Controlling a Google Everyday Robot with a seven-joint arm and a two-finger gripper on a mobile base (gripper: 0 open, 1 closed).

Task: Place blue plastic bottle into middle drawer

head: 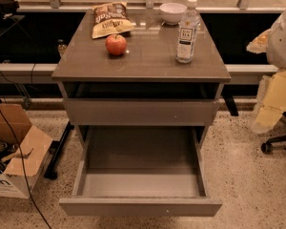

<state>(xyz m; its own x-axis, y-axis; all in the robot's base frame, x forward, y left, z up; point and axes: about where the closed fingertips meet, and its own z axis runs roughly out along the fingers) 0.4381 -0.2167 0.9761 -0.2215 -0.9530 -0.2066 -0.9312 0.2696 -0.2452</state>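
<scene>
The blue plastic bottle (187, 31), clear with a white cap and a white-and-dark label, stands upright on the right side of the grey cabinet top (143, 61). The middle drawer (140, 175) is pulled out wide, and its deep grey box holds nothing. A flat grey drawer front (140, 111) above it is closed. My gripper (260, 41) is at the right edge of the view, on the end of the white arm (283, 37). It is level with the bottle, well to its right and apart from it, and holds nothing that I can see.
A red apple (116, 44), a chip bag (110, 19) and a white bowl (173, 12) sit on the cabinet top. An open cardboard box (14, 161) with cables stands on the floor at left. Pale yellow padding (276, 101) and a chair wheel (267, 147) are at right.
</scene>
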